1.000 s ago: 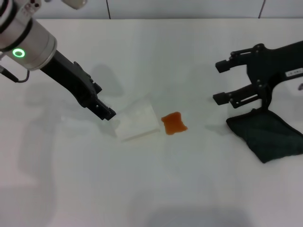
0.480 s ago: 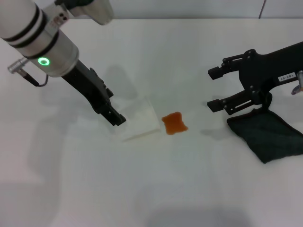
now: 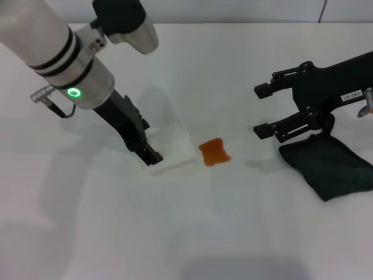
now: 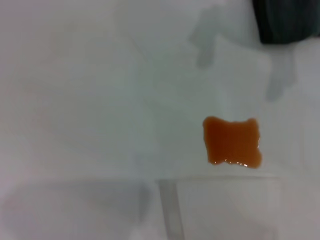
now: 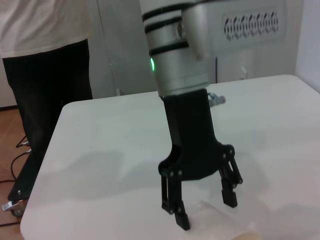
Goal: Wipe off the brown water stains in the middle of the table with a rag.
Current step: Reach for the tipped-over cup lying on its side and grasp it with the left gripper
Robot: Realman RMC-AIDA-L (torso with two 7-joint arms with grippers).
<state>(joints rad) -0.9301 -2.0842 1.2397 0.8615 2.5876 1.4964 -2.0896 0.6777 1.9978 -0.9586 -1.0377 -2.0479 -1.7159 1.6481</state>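
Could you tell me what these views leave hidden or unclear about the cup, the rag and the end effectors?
- Paper cup: head view, the left end effector covers its near end; contact cannot be judged.
- Rag: head view, cut off by the right edge; a loop visible.
- Right end effector: absent from its own wrist view.

My left gripper (image 3: 152, 157) has travelled down and toward the centre of the table; its spread fingers now straddle the near part of the white cup (image 3: 172, 147), which a second ago lay right at the fingertips. My right gripper (image 3: 260, 109) has shifted slightly toward the stain (image 3: 214, 151), fingers apart as before.
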